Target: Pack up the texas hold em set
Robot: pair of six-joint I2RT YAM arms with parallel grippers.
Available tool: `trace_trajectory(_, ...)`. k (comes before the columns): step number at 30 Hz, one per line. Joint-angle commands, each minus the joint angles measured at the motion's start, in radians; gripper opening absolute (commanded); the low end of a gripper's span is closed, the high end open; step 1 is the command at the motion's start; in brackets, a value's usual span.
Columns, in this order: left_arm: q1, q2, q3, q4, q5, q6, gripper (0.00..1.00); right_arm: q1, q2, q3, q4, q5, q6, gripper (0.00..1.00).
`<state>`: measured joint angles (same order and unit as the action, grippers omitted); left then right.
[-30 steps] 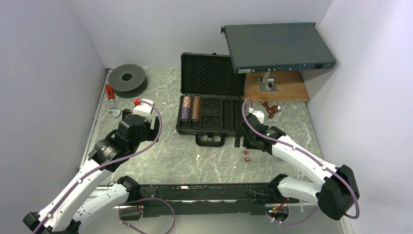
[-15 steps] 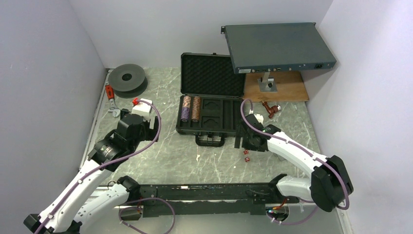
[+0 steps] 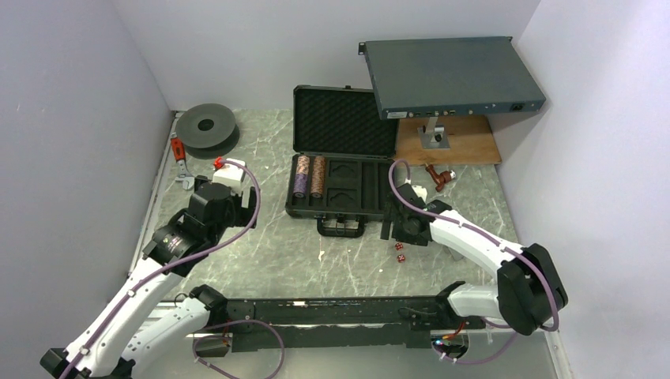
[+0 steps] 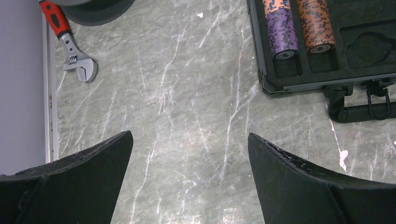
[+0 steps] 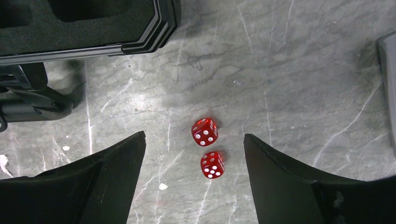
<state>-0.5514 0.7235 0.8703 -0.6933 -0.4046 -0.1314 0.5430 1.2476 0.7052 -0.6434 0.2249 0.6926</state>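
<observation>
The texas hold em set's black case point(image 3: 294, 207) lies open mid-table, its foam lid point(image 3: 344, 120) standing up. A purple chip stack point(image 3: 301, 177) and a brown chip stack point(image 3: 318, 175) lie in the tray's left slots. In the left wrist view they are the purple stack point(image 4: 281, 28) and the brown stack point(image 4: 315, 25). Two red dice point(image 3: 400, 253) sit on the table in front of the case's right end. My right gripper point(image 5: 194, 135) hangs open over them, with one die point(image 5: 204, 131) and the other die point(image 5: 212, 164) between its fingers. My left gripper point(image 4: 189, 134) is open over bare marble left of the case.
A grey rack box point(image 3: 450, 75) overhangs a wooden board point(image 3: 466, 146) at the back right. A dark spool point(image 3: 207, 126) and a red-handled wrench point(image 3: 181, 158) lie at the back left. The case handle point(image 3: 341, 227) juts toward me, and a small reddish-brown tool point(image 3: 439, 177) lies right of the case.
My right gripper's jaws have narrowed a little over the dice and its elbow has swung inward. My left gripper has opened wider. The dice have not moved.
</observation>
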Motion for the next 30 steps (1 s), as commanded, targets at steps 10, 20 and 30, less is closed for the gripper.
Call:
trace_trajectory(10, 0.018, -0.012, -0.001, 0.040, 0.018, 0.012, 0.99, -0.005, 0.054, -0.013, 0.031, -0.007, 0.027, 0.70)
trace_trajectory(20, 0.018, -0.014, -0.004, 0.040, 0.006, 0.010, 0.99, -0.005, 0.074, -0.015, 0.027, 0.002, 0.023, 0.66)
trace_trajectory(30, 0.019, -0.009, -0.002, 0.040, 0.006, 0.012, 0.99, -0.005, 0.082, -0.010, 0.028, 0.006, 0.019, 0.65)
